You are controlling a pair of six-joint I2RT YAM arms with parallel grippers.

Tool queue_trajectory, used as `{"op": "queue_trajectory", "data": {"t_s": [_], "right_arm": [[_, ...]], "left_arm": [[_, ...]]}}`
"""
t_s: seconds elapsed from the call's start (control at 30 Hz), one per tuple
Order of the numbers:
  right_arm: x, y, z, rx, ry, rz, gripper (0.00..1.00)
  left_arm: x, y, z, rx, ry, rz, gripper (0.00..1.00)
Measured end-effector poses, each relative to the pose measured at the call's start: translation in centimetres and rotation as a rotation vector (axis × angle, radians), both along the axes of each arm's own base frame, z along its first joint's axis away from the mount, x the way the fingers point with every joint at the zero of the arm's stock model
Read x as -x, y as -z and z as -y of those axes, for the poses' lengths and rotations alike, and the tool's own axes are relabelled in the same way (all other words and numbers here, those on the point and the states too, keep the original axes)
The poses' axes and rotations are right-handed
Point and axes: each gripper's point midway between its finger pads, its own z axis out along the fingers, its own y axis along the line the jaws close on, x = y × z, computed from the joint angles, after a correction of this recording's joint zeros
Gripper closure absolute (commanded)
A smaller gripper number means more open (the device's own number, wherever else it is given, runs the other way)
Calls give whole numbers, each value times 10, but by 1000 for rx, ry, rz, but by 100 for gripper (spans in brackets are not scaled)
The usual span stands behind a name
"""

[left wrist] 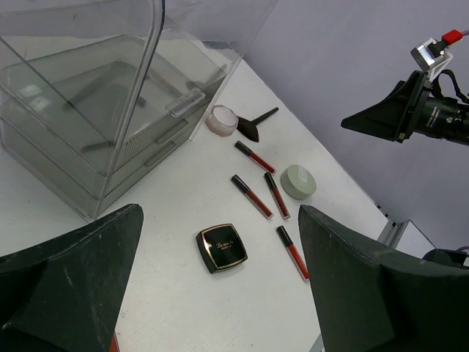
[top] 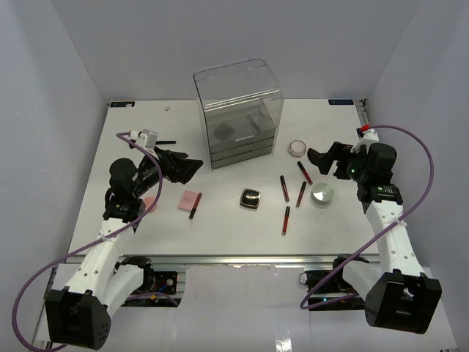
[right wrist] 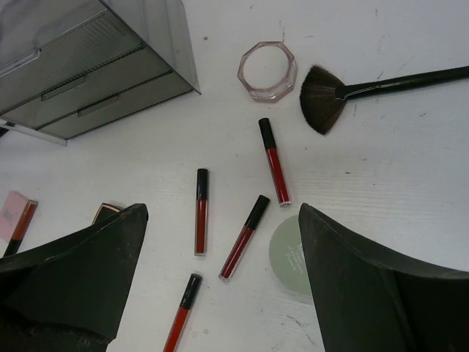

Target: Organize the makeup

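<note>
Several red-and-black tubes [top: 283, 188] lie right of centre, also in the right wrist view [right wrist: 201, 211]. One more tube [top: 196, 205] lies on the pink palette [top: 188, 199]. The black compact [top: 250, 198] sits mid-table, also in the left wrist view [left wrist: 221, 248]. The round tin [top: 322, 193], the jar [top: 297, 149] and the fan brush [right wrist: 326, 93] are at the right. My left gripper [top: 183, 167] is open and empty above the table, left of the compact. My right gripper [top: 322, 160] is open and empty over the brush, near the tin.
The tall clear drawer box [top: 238, 117] stands at the back centre, drawers shut. A thin black stick [top: 167, 142] lies left of it. A pink item [top: 149, 203] shows beside the left arm. White walls enclose the table.
</note>
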Motion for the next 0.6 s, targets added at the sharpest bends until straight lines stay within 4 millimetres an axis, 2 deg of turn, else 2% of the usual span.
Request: {"op": "queue_trajectory", "data": {"t_s": [0.27,0.4,0.5,0.6], "right_arm": [[14,-2,-27,27,-225,120,10],[29,11,-44,48,-379,149,10],[39,9,-61,62,-519,198,10],[55,8,-90,57,-699,251,10]], "left_arm": [[1,-1,2,8,17,-2,2],[-1,4,3,10,21,-24,2],[-2,7,4,9,23,-36,2],[-2,8,4,12,24,-41,2]]}}
